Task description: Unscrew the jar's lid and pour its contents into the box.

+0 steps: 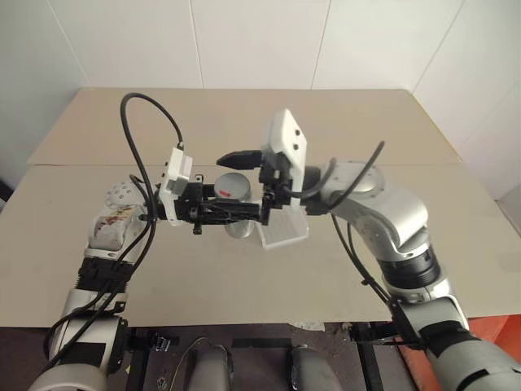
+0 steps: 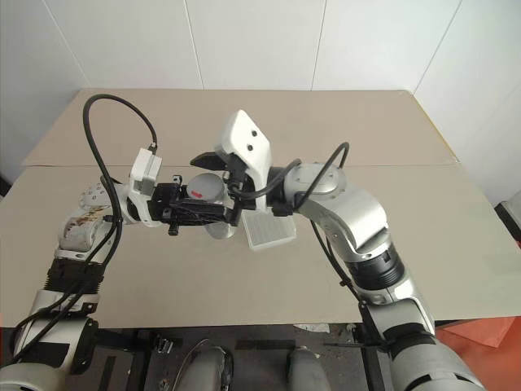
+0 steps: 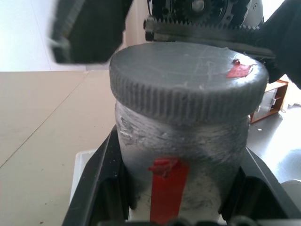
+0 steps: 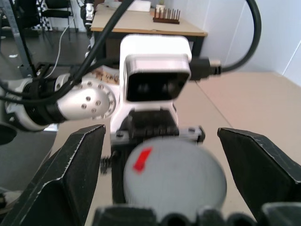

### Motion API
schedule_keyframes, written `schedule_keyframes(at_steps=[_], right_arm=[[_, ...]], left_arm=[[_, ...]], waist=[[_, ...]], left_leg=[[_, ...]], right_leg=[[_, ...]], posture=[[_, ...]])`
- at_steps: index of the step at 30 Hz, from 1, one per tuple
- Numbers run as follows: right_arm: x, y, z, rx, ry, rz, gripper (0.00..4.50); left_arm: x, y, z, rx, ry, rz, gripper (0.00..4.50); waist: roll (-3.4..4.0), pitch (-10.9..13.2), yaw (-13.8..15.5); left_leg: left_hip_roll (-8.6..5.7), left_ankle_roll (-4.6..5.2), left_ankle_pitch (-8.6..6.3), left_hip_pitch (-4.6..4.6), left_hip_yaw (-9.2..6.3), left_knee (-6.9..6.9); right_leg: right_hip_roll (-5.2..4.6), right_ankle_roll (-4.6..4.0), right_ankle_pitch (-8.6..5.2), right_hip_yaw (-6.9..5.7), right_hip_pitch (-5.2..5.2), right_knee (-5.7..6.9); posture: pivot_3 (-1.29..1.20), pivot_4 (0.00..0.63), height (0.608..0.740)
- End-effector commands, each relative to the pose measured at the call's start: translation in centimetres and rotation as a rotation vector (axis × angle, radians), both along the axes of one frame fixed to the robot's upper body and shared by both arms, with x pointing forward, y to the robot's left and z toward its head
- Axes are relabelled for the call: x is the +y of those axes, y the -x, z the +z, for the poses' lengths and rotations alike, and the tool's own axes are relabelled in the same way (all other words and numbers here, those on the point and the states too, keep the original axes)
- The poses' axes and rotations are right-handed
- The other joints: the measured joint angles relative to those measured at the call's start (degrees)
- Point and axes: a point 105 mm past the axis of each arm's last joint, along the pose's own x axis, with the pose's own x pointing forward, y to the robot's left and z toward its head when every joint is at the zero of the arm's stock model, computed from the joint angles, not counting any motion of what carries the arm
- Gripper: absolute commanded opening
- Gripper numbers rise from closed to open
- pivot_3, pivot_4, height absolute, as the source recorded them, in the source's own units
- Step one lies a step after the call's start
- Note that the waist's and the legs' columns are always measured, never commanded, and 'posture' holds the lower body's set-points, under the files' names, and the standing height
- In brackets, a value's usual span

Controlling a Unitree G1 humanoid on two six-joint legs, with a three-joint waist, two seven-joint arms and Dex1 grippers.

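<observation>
a wide beige table [image 1: 203, 285] takes up most of the head views, with a straight seam [image 1: 73, 165] running across it from side to side. behind the table stands a white wall [image 1: 260, 41] marked by thin panel lines. in the right wrist view a second table [image 4: 141, 23] stands farther back with a dark wooden rack [image 4: 165, 18] of upright pegs on top, and dark chairs [image 4: 56, 12] are near it on a grey floor [image 4: 61, 52].
</observation>
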Motion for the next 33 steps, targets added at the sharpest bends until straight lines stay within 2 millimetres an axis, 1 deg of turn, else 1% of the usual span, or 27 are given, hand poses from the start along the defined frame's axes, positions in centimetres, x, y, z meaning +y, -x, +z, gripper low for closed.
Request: schedule_keyframes(at_steps=[1,7,14,24,29,31,33], right_arm=[[0.3,-0.6,0.9,-0.028,-0.016,-0.049,4.47],[-1.0,-1.4,0.7,-0.019,-0.023,-0.088,4.47],[-3.7,-2.5,0.7,-0.033,-0.011,-0.148,4.47],[-5.9,-3.3,0.6,-0.043,0.008,-0.214,4.47],[-6.4,-2.9,0.6,-0.05,0.027,-0.192,4.47],[-6.4,-2.2,0.5,-0.054,0.041,-0.155,4.47],[-6.2,-1.0,0.4,-0.059,0.054,-0.097,4.47]], left_arm=[[-0.2,0.3,1.3,-0.058,0.005,-0.025,1.93],[0.6,0.8,1.4,-0.057,-0.007,-0.023,1.93],[1.7,1.4,1.4,-0.058,-0.04,-0.014,1.93],[3.1,2.2,1.9,-0.063,-0.056,0.017,1.93],[2.9,2.2,1.5,-0.059,-0.046,0.035,1.93],[2.7,1.9,1.4,-0.056,-0.036,0.045,1.93],[2.4,1.6,1.2,-0.051,-0.023,0.056,1.93]], waist=[[0.0,0.0,-0.07],[0.0,0.0,-0.07],[0.0,0.0,-0.07],[0.0,0.0,0.2],[0.0,0.0,-0.08],[0.0,0.0,-0.18],[0.0,0.0,-0.07]], left_leg=[[0.0,0.0,0.0,0.0,0.0,0.0],[0.0,0.0,0.0,-0.02,0.0,-0.01],[0.0,0.0,0.0,-0.02,0.0,-0.01],[0.01,0.0,0.0,-0.02,0.01,0.0],[0.02,0.0,0.0,-0.03,0.0,-0.03],[0.02,0.0,0.0,-0.03,0.01,-0.02],[0.02,0.0,0.0,-0.02,0.0,-0.02]], right_leg=[[0.0,0.0,0.0,0.0,0.0,0.0],[0.0,0.0,0.0,-0.01,-0.01,-0.01],[0.0,0.0,0.0,-0.01,-0.01,-0.02],[-0.02,0.0,0.0,-0.01,0.01,-0.03],[0.0,0.0,0.0,-0.02,-0.01,-0.04],[0.0,0.0,0.0,-0.01,-0.01,-0.04],[0.0,0.0,0.0,-0.01,-0.01,-0.04]], posture=[[0.0,0.15,0.74],[0.0,0.15,0.74],[0.0,0.15,0.74],[0.0,0.15,0.74],[0.0,0.15,0.74],[0.0,0.15,0.74],[0.0,0.15,0.74]])
